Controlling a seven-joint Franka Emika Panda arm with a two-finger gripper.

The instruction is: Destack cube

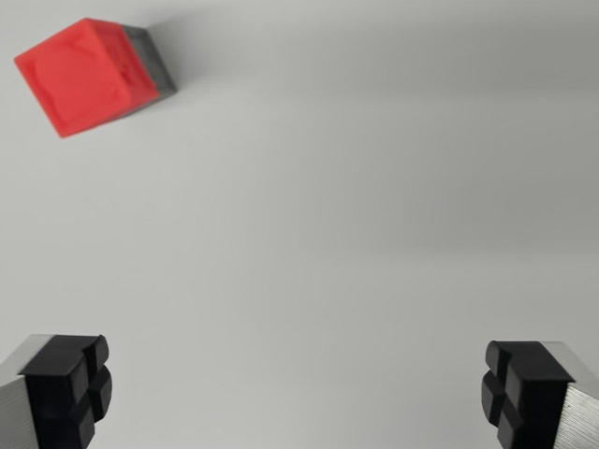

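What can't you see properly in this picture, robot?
- Grey cube, wrist view: mostly hidden beneath the red cube, only one side peeks out.
- Gripper, wrist view: its open fingers are cut off by the bottom edge; the rest of the arm is out of frame.
- Red cube: edges a little blurred, so surface details are unclear.
- White table: its edges lie beyond the frame.

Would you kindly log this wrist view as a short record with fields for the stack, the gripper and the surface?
top cube: red cube, upper left of the wrist view
beneath it: grey cube, only an edge showing
stack state: red still on grey
gripper: jaws wide apart, nothing between them
gripper position: off to the side of the stack, not over it
surface: plain white table
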